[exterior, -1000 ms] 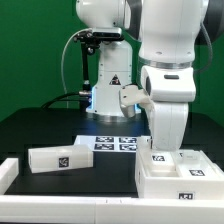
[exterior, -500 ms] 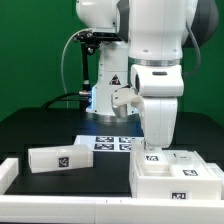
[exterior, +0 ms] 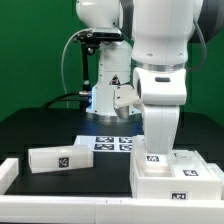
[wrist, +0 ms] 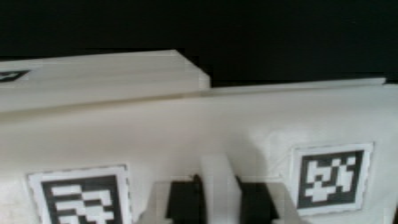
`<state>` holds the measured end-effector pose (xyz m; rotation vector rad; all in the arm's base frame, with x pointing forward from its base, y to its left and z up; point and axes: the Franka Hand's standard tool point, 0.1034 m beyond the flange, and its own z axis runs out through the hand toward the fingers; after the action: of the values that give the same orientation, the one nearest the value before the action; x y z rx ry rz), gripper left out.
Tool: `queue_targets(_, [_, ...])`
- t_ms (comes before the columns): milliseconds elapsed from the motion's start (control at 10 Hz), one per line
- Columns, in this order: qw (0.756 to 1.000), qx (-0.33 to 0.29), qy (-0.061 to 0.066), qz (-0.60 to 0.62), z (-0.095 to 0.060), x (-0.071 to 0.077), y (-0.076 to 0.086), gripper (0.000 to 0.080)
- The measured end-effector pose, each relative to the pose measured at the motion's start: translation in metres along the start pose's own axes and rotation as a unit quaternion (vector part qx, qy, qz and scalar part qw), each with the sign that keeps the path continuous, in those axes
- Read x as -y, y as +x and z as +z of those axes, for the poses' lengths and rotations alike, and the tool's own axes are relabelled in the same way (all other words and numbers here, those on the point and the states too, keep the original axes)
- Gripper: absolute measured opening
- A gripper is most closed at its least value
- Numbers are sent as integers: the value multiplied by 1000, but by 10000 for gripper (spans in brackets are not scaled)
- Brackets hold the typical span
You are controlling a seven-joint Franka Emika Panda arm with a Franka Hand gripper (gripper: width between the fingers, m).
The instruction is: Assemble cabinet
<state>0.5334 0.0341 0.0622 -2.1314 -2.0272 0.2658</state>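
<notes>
Right, arm: big white arm (exterior: 160, 70) fills the exterior view's right half, wrist pointing straight down at the cabinet.
Claw: clenched. In the wrist view the claw (wrist: 210, 180) has its fingers pressed close together, low over white panels. Whether anything's pinched betw. them, can't tell.
Cabinet: white boxy cabinet (exterior: 178, 172) sits on the black desk (exterior: 40, 128) at the exterior view's lower right, directly under the wrist. Small b&w markers on its top & front faces.
Close-up: wrist view is white panel below, black desk across the top. One tag (wrist: 80, 197) sits on one side of the claw, a second tag (wrist: 334, 172) on the other, both blurry.
Slab: another white slab (wrist: 98, 78) lies beyond the near panel. Touching it or just beside it, can't tell.
Loose piece: white loose piece (exterior: 60, 157) w/ one marker lies flat on the desk at the exterior view's left, well apart from the cabinet.
Marker board: marker board (exterior: 110, 143) lies flat betw. the loose piece & the cabinet, farther back, near the arm's base (exterior: 110, 90).
Rail: white rail (exterior: 12, 172) runs along the desk's near corner at the exterior view's left.
</notes>
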Motion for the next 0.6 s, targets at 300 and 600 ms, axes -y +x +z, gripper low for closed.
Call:
queue_targets(300, [1000,9,8,-5,-5,0,-1,69])
queue_targets(600, [1000,-11,-19,-20,-7,3,-7,69])
